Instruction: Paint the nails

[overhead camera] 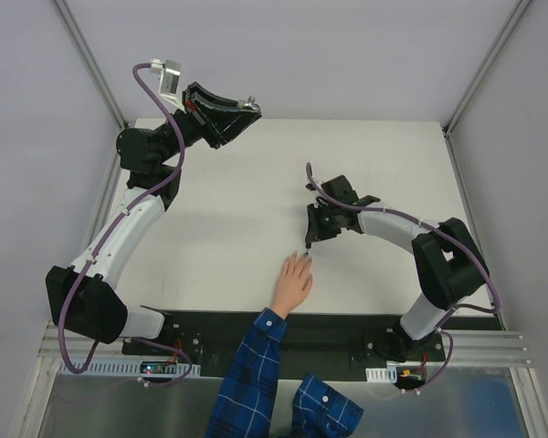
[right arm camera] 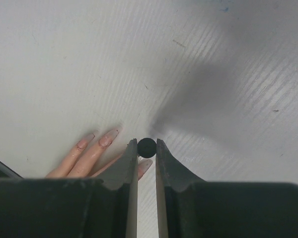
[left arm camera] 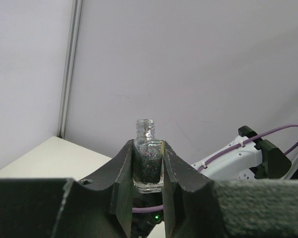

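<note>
Top view: the right hand [overhead camera: 308,245] is hovering at one person's fingers [overhead camera: 299,266], flat on the counter [overhead camera: 219,228].

Left wrist: the left hand [left arm camera: 149,148] is pinching one open bottle [left arm camera: 149,166] holding dark glittery polish [left arm camera: 149,171].

Right wrist: the right hand is pinching one black cap [right arm camera: 147,147] beside three visible nails [right arm camera: 108,139].

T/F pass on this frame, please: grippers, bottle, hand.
1. The left gripper is shut on the bottle. True.
2. The bottle has its cap on. False: its neck is open.
3. The right gripper holds a small black round piece. True.
4. The hand lies palm up. False: it is palm down, nails showing.
5. The hand rests at the far edge of the table. False: it is at the near edge.
</note>
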Robot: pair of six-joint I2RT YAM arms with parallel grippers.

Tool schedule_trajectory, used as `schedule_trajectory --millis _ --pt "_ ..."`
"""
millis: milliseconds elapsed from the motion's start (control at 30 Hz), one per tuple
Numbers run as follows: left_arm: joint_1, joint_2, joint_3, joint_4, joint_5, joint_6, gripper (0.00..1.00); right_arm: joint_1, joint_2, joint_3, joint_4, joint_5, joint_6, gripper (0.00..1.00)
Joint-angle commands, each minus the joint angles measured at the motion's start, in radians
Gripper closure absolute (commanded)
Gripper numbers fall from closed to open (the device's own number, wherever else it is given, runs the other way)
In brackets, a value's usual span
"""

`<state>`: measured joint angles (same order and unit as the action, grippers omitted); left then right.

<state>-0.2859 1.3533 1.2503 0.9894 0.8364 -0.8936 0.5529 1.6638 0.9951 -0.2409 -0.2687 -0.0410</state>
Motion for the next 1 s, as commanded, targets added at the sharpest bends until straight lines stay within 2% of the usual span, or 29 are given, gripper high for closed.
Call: schedule_trajectory --millis 0,200,433,667,967 --pt "0.014 -0.022 0.032 0.051 0.013 0.016 1.00 -0.005 0.005 0.036 0.000 0.019 0.007 1.00" --pt "0.016 -0.046 0.023 0.015 0.036 0.036 1.00 -0.019 -0.045 0.102 -0.066 0.032 -0.005 1.00" --pt "0.014 -0.092 -0.025 0.055 0.079 0.024 1.00 -0.080 -0.203 0.200 -0.231 0.020 -0.060 0.99" --pt "0.011 -0.151 -0.083 0.048 0.156 0.050 1.00 -0.110 -0.295 0.422 -0.376 -0.177 -0.099 1.00" --pt "-0.015 -0.189 -0.166 0.048 0.202 0.058 1.00 -0.110 -0.323 0.827 -0.365 -0.351 0.113 1.00"
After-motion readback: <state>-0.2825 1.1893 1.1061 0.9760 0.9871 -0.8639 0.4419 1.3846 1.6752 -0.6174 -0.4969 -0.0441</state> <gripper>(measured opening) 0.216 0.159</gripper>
